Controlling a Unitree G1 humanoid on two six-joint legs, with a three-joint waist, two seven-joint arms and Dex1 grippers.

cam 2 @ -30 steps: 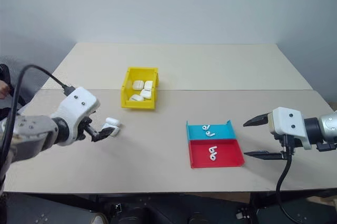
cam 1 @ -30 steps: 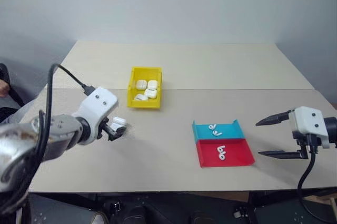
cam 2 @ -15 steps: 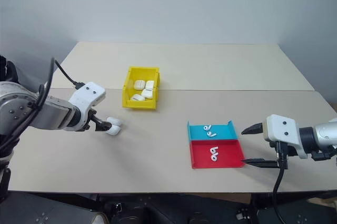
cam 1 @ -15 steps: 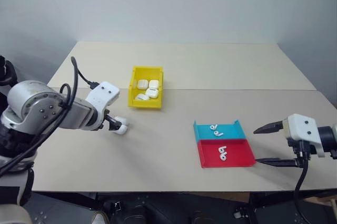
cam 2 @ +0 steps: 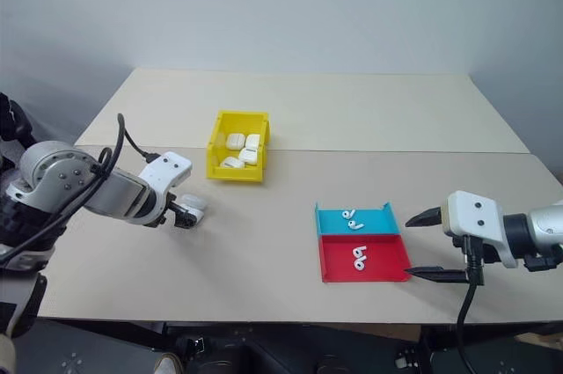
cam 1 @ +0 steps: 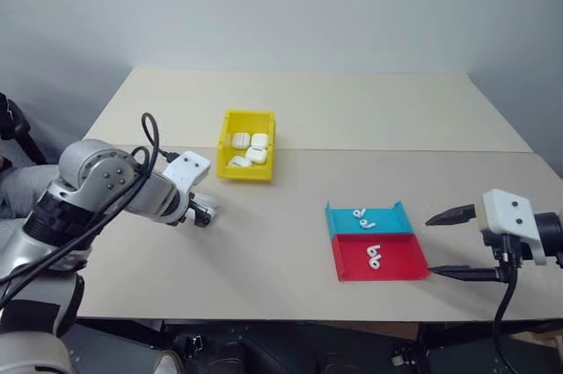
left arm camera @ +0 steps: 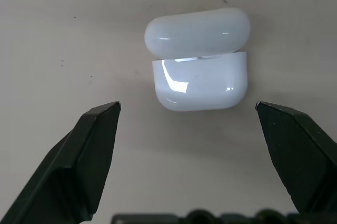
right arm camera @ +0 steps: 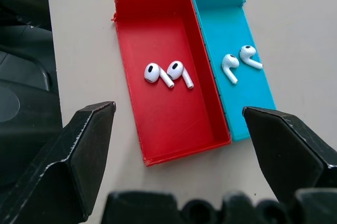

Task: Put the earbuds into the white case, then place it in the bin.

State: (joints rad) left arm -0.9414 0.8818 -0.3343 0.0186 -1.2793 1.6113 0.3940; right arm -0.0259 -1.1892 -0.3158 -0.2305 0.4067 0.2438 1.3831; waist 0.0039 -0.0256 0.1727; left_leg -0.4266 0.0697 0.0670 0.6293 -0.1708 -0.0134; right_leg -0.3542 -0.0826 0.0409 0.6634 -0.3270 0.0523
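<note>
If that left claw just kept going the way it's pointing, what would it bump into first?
Most likely the white case lying on the table: it sits ahead, between the open fingers of the left gripper.

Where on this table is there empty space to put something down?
Bare tabletop lies between the yellow bin and the teal tray, and behind the bin. It's crowded at the white case under the left fingers.

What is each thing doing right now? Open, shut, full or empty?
white case: on the table, lid ajar.
left gripper: open, astride the case.
right gripper: open, empty.
bin: holds several cases.
red tray: two earbuds.
teal tray: two earbuds.
</note>
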